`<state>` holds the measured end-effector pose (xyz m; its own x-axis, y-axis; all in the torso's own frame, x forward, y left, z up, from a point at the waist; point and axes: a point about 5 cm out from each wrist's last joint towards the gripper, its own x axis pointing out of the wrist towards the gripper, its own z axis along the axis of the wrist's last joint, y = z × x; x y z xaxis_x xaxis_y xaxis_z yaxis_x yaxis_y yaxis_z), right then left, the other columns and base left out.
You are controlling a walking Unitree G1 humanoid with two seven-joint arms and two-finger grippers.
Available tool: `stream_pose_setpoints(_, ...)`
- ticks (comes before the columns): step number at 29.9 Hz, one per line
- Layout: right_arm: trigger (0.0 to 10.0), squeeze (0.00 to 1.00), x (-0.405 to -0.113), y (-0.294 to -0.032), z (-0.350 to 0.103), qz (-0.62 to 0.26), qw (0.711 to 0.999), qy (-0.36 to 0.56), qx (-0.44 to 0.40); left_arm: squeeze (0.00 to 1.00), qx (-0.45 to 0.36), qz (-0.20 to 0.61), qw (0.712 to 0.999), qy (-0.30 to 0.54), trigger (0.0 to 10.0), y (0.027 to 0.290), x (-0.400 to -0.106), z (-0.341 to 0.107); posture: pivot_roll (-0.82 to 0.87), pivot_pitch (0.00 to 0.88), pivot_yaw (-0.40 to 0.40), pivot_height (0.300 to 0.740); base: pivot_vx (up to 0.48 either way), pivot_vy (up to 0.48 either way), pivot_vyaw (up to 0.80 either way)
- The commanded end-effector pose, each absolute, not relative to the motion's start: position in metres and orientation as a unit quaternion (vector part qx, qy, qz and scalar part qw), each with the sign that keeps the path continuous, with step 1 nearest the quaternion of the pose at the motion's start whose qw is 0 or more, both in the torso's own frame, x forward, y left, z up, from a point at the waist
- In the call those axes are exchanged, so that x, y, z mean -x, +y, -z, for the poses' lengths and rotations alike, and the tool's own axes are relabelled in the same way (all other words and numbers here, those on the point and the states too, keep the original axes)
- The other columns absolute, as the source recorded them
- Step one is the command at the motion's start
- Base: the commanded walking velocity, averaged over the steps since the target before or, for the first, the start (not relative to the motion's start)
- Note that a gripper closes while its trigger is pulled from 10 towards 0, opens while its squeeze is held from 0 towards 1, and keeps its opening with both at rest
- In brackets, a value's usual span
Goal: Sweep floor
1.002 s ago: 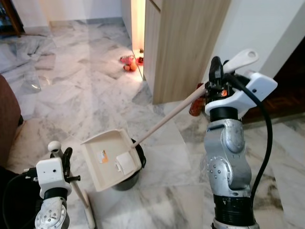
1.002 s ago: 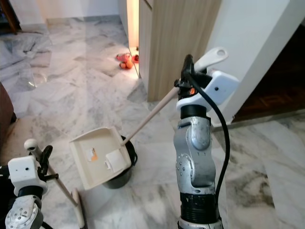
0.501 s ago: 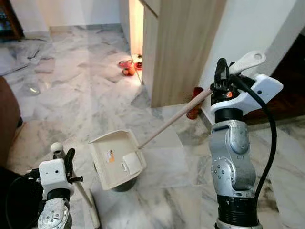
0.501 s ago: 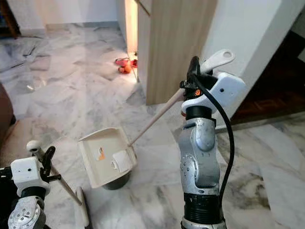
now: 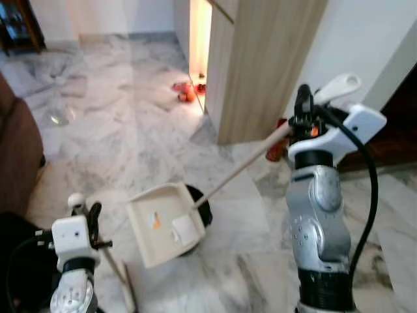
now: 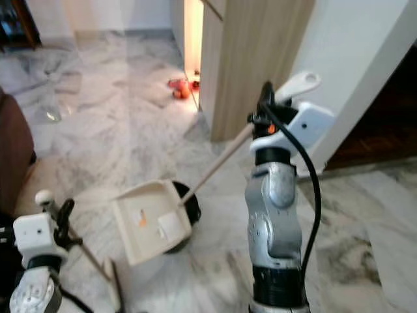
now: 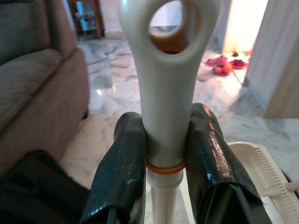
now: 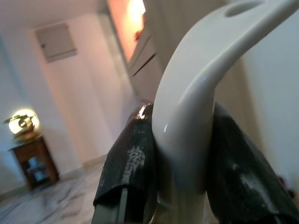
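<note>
With the right gripper [image 8: 180, 154] fingers clamped on the dustpan [image 5: 163, 222] handle, pan tilted at lower centre over a black bin [image 5: 197, 207], I risk spilling. Left gripper [image 7: 163, 154] fingers pinch the broom handle [image 7: 163, 116]; walking could swing it.

The dark bin [image 5: 197, 215] sits mostly hidden behind the tilted dustpan [image 5: 164, 223]. Below the left gripper's fingers [image 7: 122, 168], the broom handle [image 7: 163, 140] runs down to its brush head, in view at the bottom edge. The small red objects [image 5: 186, 93] by the doorway are too blurred to identify.
</note>
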<state>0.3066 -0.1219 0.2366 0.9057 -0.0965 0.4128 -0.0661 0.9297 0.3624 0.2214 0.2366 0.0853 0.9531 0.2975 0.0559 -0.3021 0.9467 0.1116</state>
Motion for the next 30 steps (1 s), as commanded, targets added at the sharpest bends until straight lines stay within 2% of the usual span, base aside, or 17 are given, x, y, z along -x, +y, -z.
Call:
stream_pose_setpoints(1,10.0,0.0,-0.302,-0.1226,-0.2512,0.002,0.946,-0.249,-0.207,0.0,-0.068,-0.145,0.987,-0.029,10.0,0.2344,-0.2231,-0.0915,0.08,0.109,-0.04,0.74,0.0,0.0,0.0)
stream_pose_setpoints(26,10.0,0.0,-0.3018,-0.1226,-0.2518,0.003,0.947,-0.25,-0.201,0.0,-0.07,-0.14,0.987,-0.035,10.0,0.232,-0.2245,-0.0947,0.08,0.114,-0.042,0.74,0.0,0.0,0.0)
stream_pose_setpoints(30,10.0,0.0,-0.3017,-0.122,-0.2529,0.0,0.947,-0.252,-0.201,0.0,-0.07,-0.141,0.987,-0.033,10.0,0.2317,-0.2241,-0.094,0.08,0.117,-0.044,0.74,0.266,0.0,0.0)
